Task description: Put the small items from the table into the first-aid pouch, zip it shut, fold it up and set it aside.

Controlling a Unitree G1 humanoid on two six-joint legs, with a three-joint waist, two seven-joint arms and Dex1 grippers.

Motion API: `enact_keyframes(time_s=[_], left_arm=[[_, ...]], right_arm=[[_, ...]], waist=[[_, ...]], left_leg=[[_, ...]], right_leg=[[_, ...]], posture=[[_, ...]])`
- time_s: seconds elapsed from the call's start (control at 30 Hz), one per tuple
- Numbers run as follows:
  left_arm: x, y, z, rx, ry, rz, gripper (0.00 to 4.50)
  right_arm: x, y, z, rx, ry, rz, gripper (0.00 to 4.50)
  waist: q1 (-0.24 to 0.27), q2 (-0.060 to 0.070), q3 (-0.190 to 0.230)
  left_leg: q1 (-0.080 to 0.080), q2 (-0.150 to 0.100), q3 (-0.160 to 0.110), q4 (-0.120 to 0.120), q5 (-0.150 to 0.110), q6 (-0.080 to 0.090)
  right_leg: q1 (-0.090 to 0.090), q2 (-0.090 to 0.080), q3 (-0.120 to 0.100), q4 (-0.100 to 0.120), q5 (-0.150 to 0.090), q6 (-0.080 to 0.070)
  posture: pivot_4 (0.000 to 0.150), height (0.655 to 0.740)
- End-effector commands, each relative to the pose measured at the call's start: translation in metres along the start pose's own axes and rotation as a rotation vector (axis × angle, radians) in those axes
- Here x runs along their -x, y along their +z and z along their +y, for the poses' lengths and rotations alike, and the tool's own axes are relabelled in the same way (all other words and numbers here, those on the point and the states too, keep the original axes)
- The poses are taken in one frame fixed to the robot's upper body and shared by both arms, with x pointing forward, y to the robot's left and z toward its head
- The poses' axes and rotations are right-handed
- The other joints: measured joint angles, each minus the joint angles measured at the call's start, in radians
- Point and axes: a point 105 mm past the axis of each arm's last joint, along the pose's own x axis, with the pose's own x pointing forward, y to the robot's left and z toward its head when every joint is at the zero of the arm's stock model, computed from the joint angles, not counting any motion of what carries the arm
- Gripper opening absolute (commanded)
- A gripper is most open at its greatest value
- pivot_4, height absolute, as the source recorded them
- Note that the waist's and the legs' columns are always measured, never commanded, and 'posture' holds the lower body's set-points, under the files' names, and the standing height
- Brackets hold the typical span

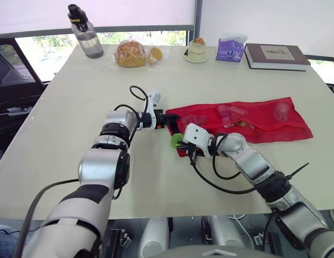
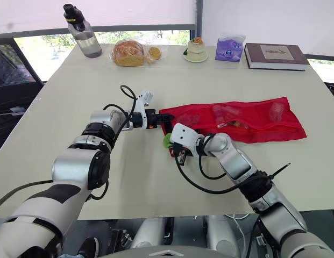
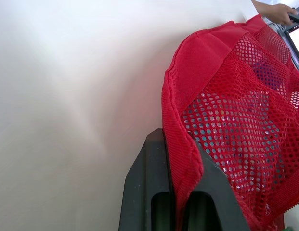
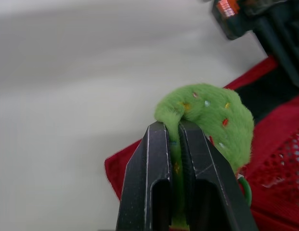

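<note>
I'd say this is the zipping step. The left tool (image 1: 168,120) is clamped on the hem of the red mesh pouch (image 1: 253,126) at its left end, holding that corner up off the table (image 1: 75,97). The right tool (image 4: 174,130) is closed tight on a fuzzy green item (image 4: 207,115) speckled with coloured dots. The green item sits right at the raised end of the pouch, bulging out past the right tool's tips, over the near corner of the red fabric and close beside the left tool. It looks to be the charm tied to the zip. To do this well, I'd have the left tool hold the hem firm so the zip can run shut. The right tool could then pull the zip shut by its charm along the pouch's length, toward the clear items (image 1: 231,113) showing through the mesh farther right, and only then let go. Releasing too early risks leaving the zip partly open, and the charm's fuzz could snag on the mesh or the zip. The rest of the pouch lies flat, stretched out to the robot's right, well short of the book (image 1: 277,55) and tissue pack (image 1: 231,48) at the far edge.
</note>
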Motion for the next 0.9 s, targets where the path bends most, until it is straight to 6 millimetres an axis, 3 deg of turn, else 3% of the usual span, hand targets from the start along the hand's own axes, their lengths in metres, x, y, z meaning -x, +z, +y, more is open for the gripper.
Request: enact_keyframes(time_s=[0.03,0.13,0.23,0.37,0.7,0.77,0.9], left_arm=[[0.006,0.001,0.005,-0.032,0.016,0.001,0.00],[0.010,0.001,0.004,-0.028,-0.006,0.001,0.00],[0.013,-0.001,0.005,-0.027,-0.016,0.005,0.00],[0.019,-0.011,0.013,-0.067,0.007,0.047,0.00],[0.025,-0.023,0.017,-0.134,0.002,0.105,0.00],[0.026,-0.023,0.018,-0.142,0.007,0.109,0.00],[0.024,-0.018,0.015,-0.162,-0.005,0.079,0.00]], right_arm=[[0.020,0.037,-0.014,-0.084,-0.070,-0.178,0.05],[0.037,0.057,-0.021,-0.218,-0.122,-0.318,0.05],[0.050,0.062,-0.028,-0.303,-0.178,-0.377,0.05],[0.076,0.045,-0.046,-0.440,-0.340,-0.409,0.05],[0.117,0.004,-0.063,-0.716,-0.604,-0.435,0.05],[0.119,0.006,-0.061,-0.728,-0.595,-0.454,0.05],[0.103,0.025,-0.043,-0.712,-0.473,-0.482,0.05]], waist=[[-0.001,0.000,0.000],[-0.005,0.000,0.000],[-0.010,0.000,0.000],[-0.014,0.000,0.000],[-0.019,0.000,0.000],[-0.019,0.000,0.000],[-0.020,0.000,0.000]], left_leg=[[0.000,0.000,0.000,0.000,0.000,0.000],[0.000,0.001,0.000,0.000,0.000,0.000],[0.000,0.001,-0.001,-0.001,0.000,0.000],[0.000,0.001,0.000,-0.002,0.000,0.000],[0.000,0.001,0.000,-0.003,0.000,0.000],[0.000,0.001,0.000,-0.003,0.000,0.000],[0.001,0.001,0.000,-0.003,0.000,0.000]], right_leg=[[0.000,0.000,0.000,0.000,0.000,0.000],[0.000,0.001,0.000,0.000,0.000,0.000],[0.000,0.001,-0.001,0.000,0.000,0.000],[0.000,-0.001,0.000,0.000,0.000,0.000],[0.000,-0.001,0.001,-0.001,0.000,0.000],[0.000,-0.002,0.001,-0.001,0.000,0.000],[0.000,-0.001,0.001,-0.001,0.000,0.000]], posture=[[0.150,0.7400],[0.150,0.7400],[0.150,0.7400],[0.150,0.7400],[0.150,0.7400],[0.150,0.7400],[0.150,0.7400]])
